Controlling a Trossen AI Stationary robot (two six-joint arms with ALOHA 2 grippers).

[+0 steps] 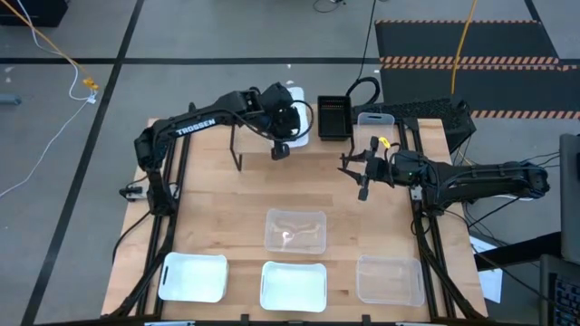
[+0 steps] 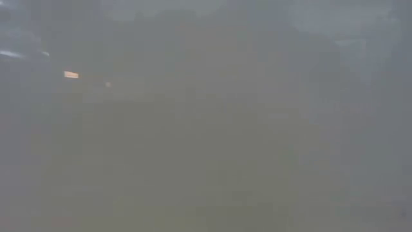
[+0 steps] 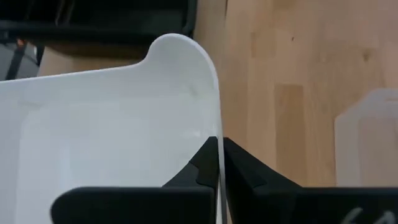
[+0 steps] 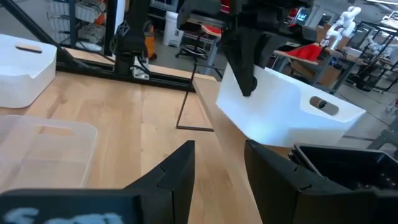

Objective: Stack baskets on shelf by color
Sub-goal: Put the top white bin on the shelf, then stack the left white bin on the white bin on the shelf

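Observation:
My left gripper is shut on a white basket at the middle of the shelf, at the table's far middle. The basket is tilted, and whether it touches the shelf top I cannot tell. A black basket stands to its right, then a clear basket. My right gripper hangs open and empty, nearer than the shelf and right of the middle. The low view is fogged and shows nothing. My left gripper pinches the white basket's side wall just below the rim, near a corner. One finger is inside the basket and the other outside. The fingers slant down from above, and the basket hangs tilted below them.
A clear basket lies at the table's middle. Along the near edge stand two white baskets and a clear basket. The shelf's thin black leg stands on the table left of the held basket.

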